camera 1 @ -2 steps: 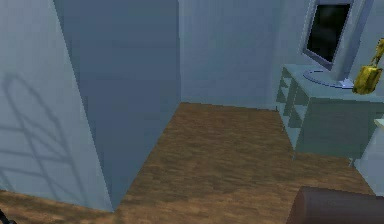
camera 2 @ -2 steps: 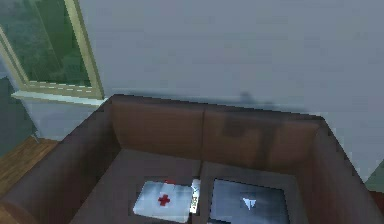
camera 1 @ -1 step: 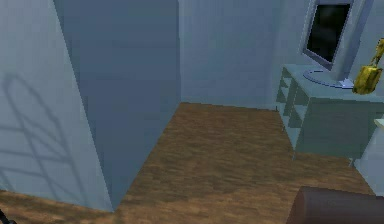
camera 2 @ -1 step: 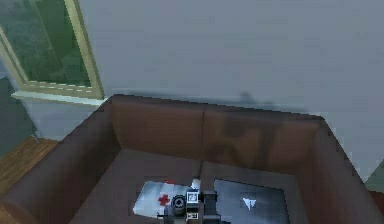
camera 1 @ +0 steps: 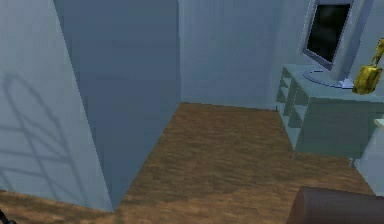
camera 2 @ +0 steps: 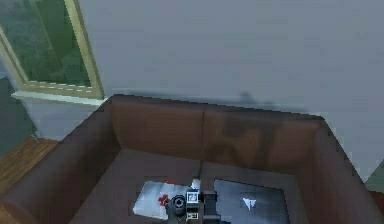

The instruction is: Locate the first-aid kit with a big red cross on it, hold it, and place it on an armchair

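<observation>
Brown seat (camera 2: 140, 135) is standing by a window (camera 2: 50, 45), jaws showing at its cushion near a red-marked thing (camera 2: 163, 203). Whether they are grasping anything, I cannot tell.

place: home living room | brown armchair (camera 2: 160, 125) | screen (camera 1: 328, 35) on cabinet (camera 1: 340, 122) | wood floor (camera 1: 220, 150)

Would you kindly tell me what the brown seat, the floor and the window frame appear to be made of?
Brown seat: likely leather or vinyl. It is smooth, with a pale sheen on its cushions.
Floor: wood boards with a low gloss and streaked brown grain.
Window frame: probably painted wood, though its flat pale green colour leaves that open.
</observation>
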